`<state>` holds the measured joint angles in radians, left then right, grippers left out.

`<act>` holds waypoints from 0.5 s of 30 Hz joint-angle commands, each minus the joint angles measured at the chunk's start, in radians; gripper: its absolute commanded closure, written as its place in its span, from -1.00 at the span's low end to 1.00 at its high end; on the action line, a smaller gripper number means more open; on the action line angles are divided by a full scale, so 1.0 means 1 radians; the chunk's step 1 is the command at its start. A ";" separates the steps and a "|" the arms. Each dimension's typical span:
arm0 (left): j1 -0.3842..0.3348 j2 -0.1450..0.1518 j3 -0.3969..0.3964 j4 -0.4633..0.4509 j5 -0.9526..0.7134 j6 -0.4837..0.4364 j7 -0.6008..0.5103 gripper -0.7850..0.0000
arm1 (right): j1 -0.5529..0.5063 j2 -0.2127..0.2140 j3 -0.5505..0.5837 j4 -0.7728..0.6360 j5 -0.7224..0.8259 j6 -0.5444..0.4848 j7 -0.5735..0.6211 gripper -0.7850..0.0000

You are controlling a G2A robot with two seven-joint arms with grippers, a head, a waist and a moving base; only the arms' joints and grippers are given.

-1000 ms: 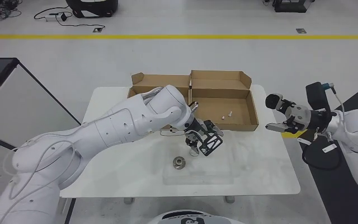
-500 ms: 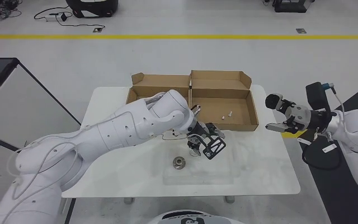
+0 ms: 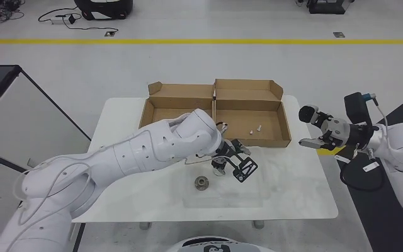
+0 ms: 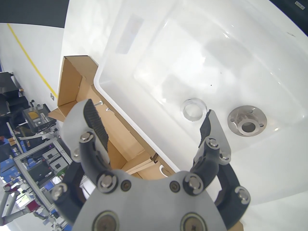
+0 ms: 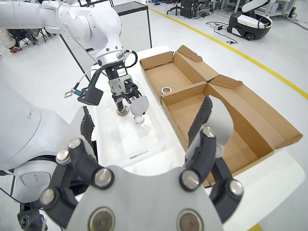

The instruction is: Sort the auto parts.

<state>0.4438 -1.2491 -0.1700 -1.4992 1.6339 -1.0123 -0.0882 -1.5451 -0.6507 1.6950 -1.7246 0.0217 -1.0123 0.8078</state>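
The top view looks down from above the arms on the whole counter (image 3: 302, 183). The left wrist view hangs close over the tray (image 4: 192, 49). The right wrist view faces across the counter from beyond its end. All share the tray and cardboard boxes (image 3: 252, 101).

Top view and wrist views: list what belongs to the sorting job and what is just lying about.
Job: flanged part, ring beside it, clear tray under both, ring box, bolt box, open left gripper above the tray.
Lying about: floor cables, parked wheeled robot, black-framed stand.
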 commanded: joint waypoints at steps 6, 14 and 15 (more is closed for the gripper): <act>0.003 0.001 0.000 -0.035 -0.068 0.000 -0.094 -1.00 | 0.000 0.000 0.000 0.000 0.000 0.000 0.000 -1.00; 0.003 0.001 0.000 -0.035 -0.068 0.000 -0.094 -1.00 | 0.000 0.000 0.000 0.000 0.000 0.000 0.000 -1.00; 0.003 0.001 0.000 -0.035 -0.068 0.000 -0.094 -1.00 | 0.000 0.000 0.000 0.000 0.000 0.000 0.000 -1.00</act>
<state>0.4469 -1.2477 -0.1700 -1.5346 1.5662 -1.0123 -0.1818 -1.5451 -0.6507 1.6950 -1.7246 0.0217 -1.0123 0.8078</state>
